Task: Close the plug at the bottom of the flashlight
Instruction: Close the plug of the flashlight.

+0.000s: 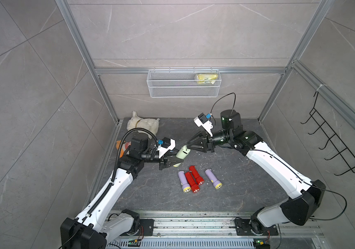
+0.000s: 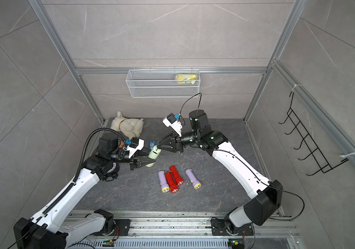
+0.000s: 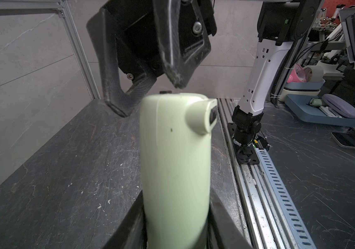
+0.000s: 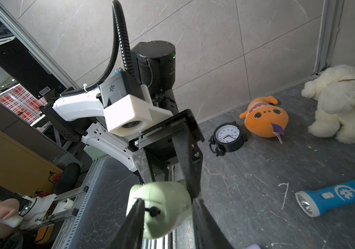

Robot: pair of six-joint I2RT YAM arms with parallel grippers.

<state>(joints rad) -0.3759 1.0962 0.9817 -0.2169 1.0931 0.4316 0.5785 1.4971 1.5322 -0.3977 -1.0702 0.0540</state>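
Observation:
A pale green flashlight [image 1: 183, 154] [image 2: 154, 154] is held above the table with my left gripper [image 1: 179, 160] [image 2: 151, 160] [image 3: 176, 215] shut on its body [image 3: 175, 151]. Its bottom end [image 4: 165, 194] points toward my right gripper [image 1: 188, 144] [image 2: 158, 146] [image 4: 166, 202]. That gripper's jaws stand partly apart and straddle this end. One of its fingertips [image 3: 176, 84] is close to the end face, and the other fingertip [image 3: 118, 108] sits off to the side. A small black plug [image 4: 154, 212] shows on the end face beside a finger [image 4: 136, 213].
Two purple flashlights [image 1: 183, 181] [image 1: 213, 179] and two red ones [image 1: 191, 182] [image 1: 197, 175] lie on the table in front of the grippers. A blue flashlight [image 4: 333, 197], alarm clock [image 4: 228, 138], orange plush [image 4: 267, 117] and white plush [image 1: 143, 125] lie behind. A wire basket [image 1: 183, 84] hangs on the back wall.

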